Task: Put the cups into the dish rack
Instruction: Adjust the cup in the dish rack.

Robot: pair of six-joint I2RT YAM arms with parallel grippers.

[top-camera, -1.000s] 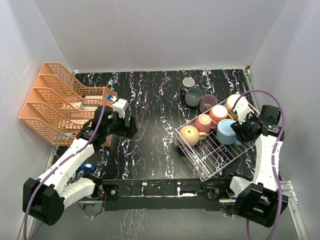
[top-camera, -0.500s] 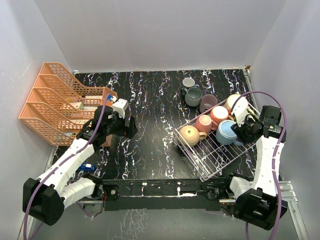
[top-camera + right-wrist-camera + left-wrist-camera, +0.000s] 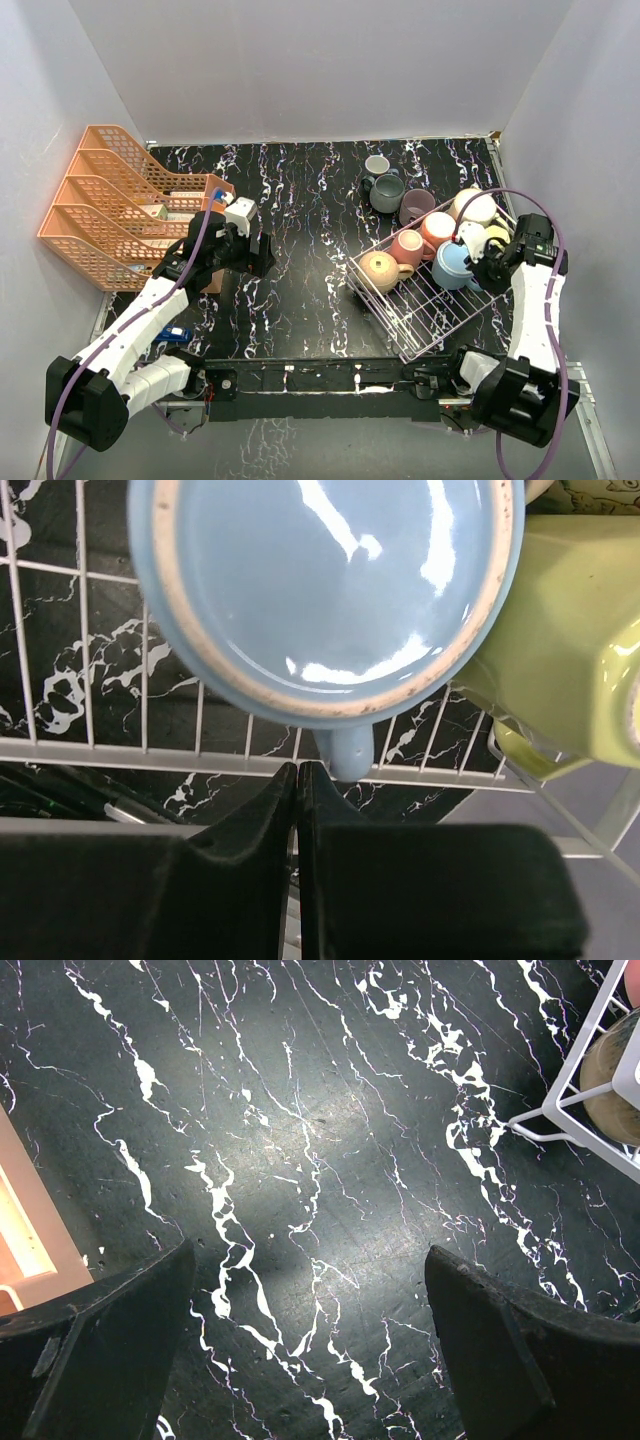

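The white wire dish rack (image 3: 432,312) sits at the right. It holds a tan cup (image 3: 380,270), a pink cup (image 3: 407,246), a peach cup (image 3: 437,228), a blue cup (image 3: 452,263), a cream cup (image 3: 474,208) and a pale green cup (image 3: 496,238). A small grey cup (image 3: 377,165), a grey-teal cup (image 3: 387,192) and a mauve cup (image 3: 415,205) stand on the table behind it. My right gripper (image 3: 298,770) is shut on nothing, just beside the blue cup's (image 3: 330,590) handle, over the rack's edge wire (image 3: 100,748). My left gripper (image 3: 310,1300) hangs open over bare table.
An orange tiered tray organizer (image 3: 110,210) stands at the far left, close behind my left arm. The rack's corner (image 3: 560,1120) with the tan cup (image 3: 615,1070) shows at the right edge of the left wrist view. White walls enclose the black marbled table (image 3: 300,200).
My right gripper has drawn back from over the rack's far corner toward the blue cup and shut empty. The cream and pale green cups are now uncovered. The left arm is still.
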